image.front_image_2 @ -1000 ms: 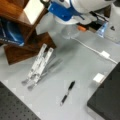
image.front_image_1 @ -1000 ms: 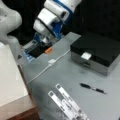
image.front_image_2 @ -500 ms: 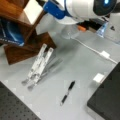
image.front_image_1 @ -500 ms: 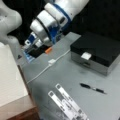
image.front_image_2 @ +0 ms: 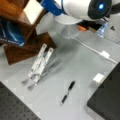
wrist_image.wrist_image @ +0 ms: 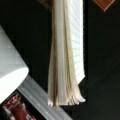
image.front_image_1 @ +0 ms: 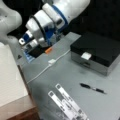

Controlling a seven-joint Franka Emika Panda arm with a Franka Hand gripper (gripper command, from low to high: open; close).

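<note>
My gripper [image.front_image_1: 26,43] hangs at the end of the white and blue arm in a front view's upper left, just past the far edge of a white-topped wooden shelf [image.front_image_1: 10,75]. A front view's top shows only the arm's end beside a white book or panel [image.front_image_2: 32,10] on the wooden shelf [image.front_image_2: 22,47]. The wrist view is filled by a book [wrist_image.wrist_image: 65,55] seen edge-on, its pale pages fanned toward the bottom. No fingers show there, and I cannot tell whether the gripper touches the book.
Also on the grey table are a black box [image.front_image_1: 100,50], a black pen [image.front_image_1: 92,88], a pair of metal strips [image.front_image_1: 67,102], a white cable with a small adapter [image.front_image_1: 51,61] and an orange piece [image.front_image_1: 48,50]. A blue book [image.front_image_2: 10,33] sits in the shelf.
The arm has swung toward a front view's left and slightly down, bringing the gripper closer to the shelf. The pen, strips, box and cable have not moved.
</note>
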